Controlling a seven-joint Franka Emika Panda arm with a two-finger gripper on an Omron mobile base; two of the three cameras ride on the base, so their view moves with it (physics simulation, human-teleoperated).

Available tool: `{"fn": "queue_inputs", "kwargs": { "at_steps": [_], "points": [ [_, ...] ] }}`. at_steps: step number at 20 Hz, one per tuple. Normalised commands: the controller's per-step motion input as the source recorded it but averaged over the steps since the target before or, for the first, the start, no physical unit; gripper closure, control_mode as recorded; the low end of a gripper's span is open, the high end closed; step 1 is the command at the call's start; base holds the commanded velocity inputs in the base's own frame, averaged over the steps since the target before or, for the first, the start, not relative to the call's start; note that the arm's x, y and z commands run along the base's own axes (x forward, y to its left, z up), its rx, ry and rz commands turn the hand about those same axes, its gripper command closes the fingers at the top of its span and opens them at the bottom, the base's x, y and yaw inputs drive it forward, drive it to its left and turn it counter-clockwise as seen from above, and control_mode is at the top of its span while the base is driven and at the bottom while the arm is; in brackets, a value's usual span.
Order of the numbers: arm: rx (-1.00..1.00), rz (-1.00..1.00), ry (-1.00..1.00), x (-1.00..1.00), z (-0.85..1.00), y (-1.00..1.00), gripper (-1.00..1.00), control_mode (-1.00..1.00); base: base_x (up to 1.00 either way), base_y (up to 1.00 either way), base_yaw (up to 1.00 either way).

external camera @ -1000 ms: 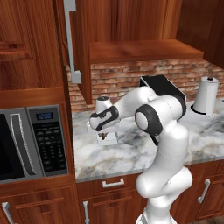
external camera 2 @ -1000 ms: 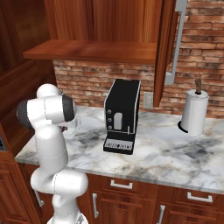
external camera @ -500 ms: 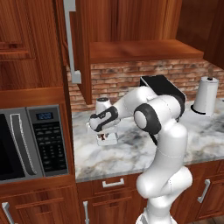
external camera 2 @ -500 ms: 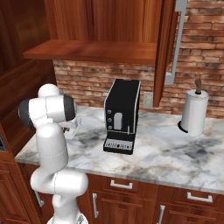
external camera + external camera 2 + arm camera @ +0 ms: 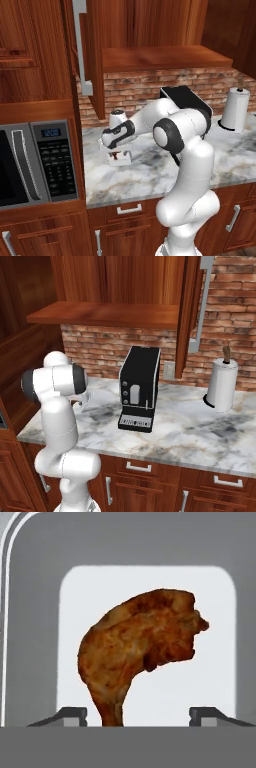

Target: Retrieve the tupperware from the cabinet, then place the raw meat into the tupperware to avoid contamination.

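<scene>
Gripper [image 5: 139, 713] above tupperware [image 5: 70, 637] on marble tabletop [image 5: 150, 170]; fingers [image 5: 67, 714] spread apart. Raw meat [image 5: 140, 647] lies inside tupperware, seemingly released, contact with fingers unclear.

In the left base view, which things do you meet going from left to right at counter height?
Microwave → tupperware with the hand just above it → black coffee machine → paper towel roll.

A home kitchen is shown: a marble counter [image 5: 150, 170], a brick backsplash [image 5: 150, 92], wooden cabinets [image 5: 115, 278], a built-in microwave [image 5: 35, 162], a coffee machine [image 5: 140, 388] and a paper-towel roll [image 5: 221, 384].
</scene>
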Motion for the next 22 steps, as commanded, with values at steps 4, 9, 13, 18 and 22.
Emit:
{"fn": "queue_inputs", "kwargs": {
  "at_steps": [4,9,13,18,22],
  "points": [
    [0.0,-0.01,0.02,-0.07,0.38,-0.03,-1.0,-1.0,0.0,0.0,0.0],
    [0.0,0.0,0.0,-0.16,0.47,0.0,-1.0,-1.0,0.0,0.0,0.0],
    [0.0,0.0,0.0,-0.22,0.44,0.0,-1.0,-1.0,0.0,0.0,0.0],
    [-0.02,-0.01,0.0,-0.44,0.12,-0.21,-1.0,-1.0,0.0,0.0,0.0],
    [-0.06,0.0,0.0,-0.49,0.22,-0.51,-1.0,-1.0,0.0,0.0,0.0]
  ]
}}
